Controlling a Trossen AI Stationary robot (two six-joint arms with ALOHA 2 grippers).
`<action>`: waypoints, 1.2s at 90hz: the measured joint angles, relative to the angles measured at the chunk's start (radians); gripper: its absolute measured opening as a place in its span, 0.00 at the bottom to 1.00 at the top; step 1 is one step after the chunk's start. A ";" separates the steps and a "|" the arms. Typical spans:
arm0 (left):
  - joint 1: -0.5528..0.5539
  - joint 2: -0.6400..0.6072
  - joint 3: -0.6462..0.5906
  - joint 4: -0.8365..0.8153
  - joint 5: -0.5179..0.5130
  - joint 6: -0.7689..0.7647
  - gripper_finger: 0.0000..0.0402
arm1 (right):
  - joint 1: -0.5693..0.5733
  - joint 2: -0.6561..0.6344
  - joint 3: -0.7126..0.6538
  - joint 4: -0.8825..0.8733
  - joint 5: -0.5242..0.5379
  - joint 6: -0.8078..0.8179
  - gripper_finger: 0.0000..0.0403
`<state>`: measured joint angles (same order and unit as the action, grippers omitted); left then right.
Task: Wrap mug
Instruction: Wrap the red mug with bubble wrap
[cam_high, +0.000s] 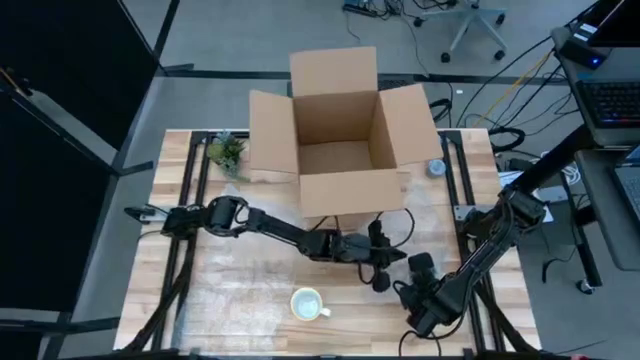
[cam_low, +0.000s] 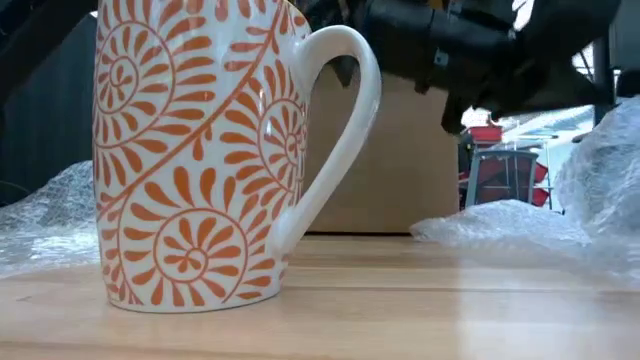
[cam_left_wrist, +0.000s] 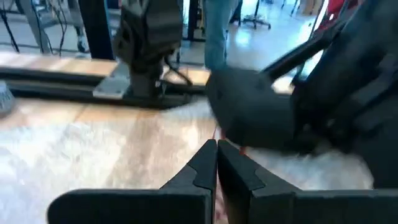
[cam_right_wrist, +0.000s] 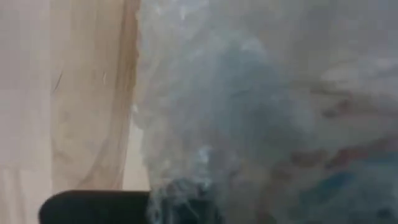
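Observation:
A white mug (cam_high: 308, 303) with an orange leaf pattern (cam_low: 190, 160) stands upright on its base near the table's front edge, its handle toward the right. Clear bubble wrap (cam_high: 245, 270) lies spread over the wooden table around and behind it. My left gripper (cam_high: 381, 275) is to the right of and just behind the mug, with its fingers shut (cam_left_wrist: 216, 163) low over the wrap. My right gripper (cam_high: 418, 300) is right of the mug near the front edge, shut on the bubble wrap (cam_right_wrist: 249, 93), which fills its wrist view. My left gripper has its shut fingers (cam_left_wrist: 205, 171) just over the bubble wrap (cam_left_wrist: 93, 143); I cannot tell whether a layer is caught between them. My right gripper holds a bunched part of the bubble wrap (cam_right_wrist: 186, 186), which hides the fingertips. The sheet rises crumpled past the gripper (cam_low: 600, 170), and the rest lies on the table.
An open cardboard box (cam_high: 340, 140) stands at the table's far middle, close behind both grippers. A small green plant (cam_high: 228, 152) sits at the far left, and a small grey round thing (cam_high: 437, 167) right of the box. The two grippers are close together.

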<state>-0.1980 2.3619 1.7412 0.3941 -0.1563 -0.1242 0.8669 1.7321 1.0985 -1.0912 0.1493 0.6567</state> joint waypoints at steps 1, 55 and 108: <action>0.000 0.000 0.000 -0.002 0.005 0.000 0.00 | 0.000 0.000 0.000 0.000 0.000 -0.001 0.08; 0.010 -0.039 -0.001 -0.142 0.070 0.026 0.11 | 0.090 -0.003 0.004 0.021 -0.033 0.067 0.05; 0.083 -0.040 -0.001 -0.375 0.070 -0.185 0.36 | 0.124 -0.003 0.076 0.032 -0.051 0.043 0.05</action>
<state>-0.1145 2.3219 1.7405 0.0190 -0.0860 -0.3088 0.9905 1.7294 1.1748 -1.0593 0.0982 0.6997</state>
